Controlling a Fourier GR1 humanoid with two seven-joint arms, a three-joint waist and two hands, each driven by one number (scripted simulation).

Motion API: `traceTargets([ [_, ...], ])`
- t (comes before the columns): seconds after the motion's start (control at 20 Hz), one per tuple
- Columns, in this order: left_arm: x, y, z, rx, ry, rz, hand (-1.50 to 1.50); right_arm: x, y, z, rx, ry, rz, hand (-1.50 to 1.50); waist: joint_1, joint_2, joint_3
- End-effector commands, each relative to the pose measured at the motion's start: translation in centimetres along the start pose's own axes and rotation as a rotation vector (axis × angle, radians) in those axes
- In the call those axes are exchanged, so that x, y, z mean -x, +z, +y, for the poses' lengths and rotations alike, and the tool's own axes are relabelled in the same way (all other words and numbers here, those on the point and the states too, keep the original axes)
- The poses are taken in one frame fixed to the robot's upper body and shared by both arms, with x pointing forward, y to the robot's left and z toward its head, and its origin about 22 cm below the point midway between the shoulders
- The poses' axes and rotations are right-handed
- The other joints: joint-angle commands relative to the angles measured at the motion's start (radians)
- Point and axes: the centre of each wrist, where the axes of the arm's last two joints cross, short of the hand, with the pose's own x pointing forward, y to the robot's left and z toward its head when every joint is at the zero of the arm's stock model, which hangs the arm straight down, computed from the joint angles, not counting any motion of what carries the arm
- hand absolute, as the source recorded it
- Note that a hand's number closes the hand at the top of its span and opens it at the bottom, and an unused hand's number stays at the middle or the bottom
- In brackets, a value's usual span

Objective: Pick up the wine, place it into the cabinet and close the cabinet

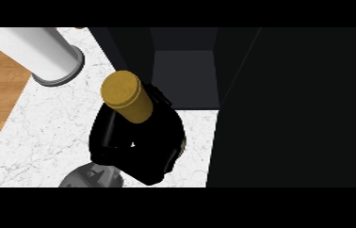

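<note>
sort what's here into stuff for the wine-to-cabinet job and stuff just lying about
For the job: wine bottle, hand with fingers curled round it, open cabinet.
Lying about: white cylinder at the back left of the counter.

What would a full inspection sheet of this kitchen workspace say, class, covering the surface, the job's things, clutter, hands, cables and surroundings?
Surface: white marbled counter.
Job's things: wine, gold cap tilted toward the view, held in front of the cabinet. The cabinet stands open and the wine is not yet inside.
Clutter: white cylinder with a grey rim, at the far left of the counter.
Hands: left hand, fingers curled round the wine. Right hand not in view.
Cables: nothing seen.
Surroundings: wooden floor left of the counter. Dark panel at the right, perhaps the cabinet's door.
</note>
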Motion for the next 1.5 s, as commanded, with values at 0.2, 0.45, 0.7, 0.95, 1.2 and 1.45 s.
traceTargets([
  [0.2,-1.1,-2.8,-3.3,-0.02,-0.023,-0.02,1.5,-2.5,2.2,0.2,-0.023,-0.052,-0.023,-1.5,-0.002,-0.001,0.0],
  [0.45,-0.6,-4.1,-5.0,-0.079,-0.055,-0.018,1.5,-2.8,3.7,0.7,-0.018,-0.041,-0.04,-1.5,-0.009,-0.002,0.0],
  [0.7,1.1,-6.3,-4.9,-0.078,-0.116,-0.022,1.5,-1.8,3.4,0.1,-0.024,-0.033,-0.048,-1.5,-0.01,0.0,0.0],
  [0.95,2.3,-5.9,-4.5,-0.098,-0.111,-0.02,1.5,-1.8,1.9,-0.8,-0.035,-0.012,-0.048,-1.5,-0.004,0.001,0.0],
  [1.2,4.4,-5.8,-4.5,-0.139,-0.085,-0.018,1.5,-1.7,2.5,-1.2,-0.049,-0.004,-0.043,-1.5,-0.016,0.003,0.0],
  [1.45,3.5,-5.9,-4.8,-0.143,-0.019,-0.001,1.5,-2.0,1.9,-1.1,-0.039,0.001,-0.042,-1.5,-0.005,0.001,0.0],
])
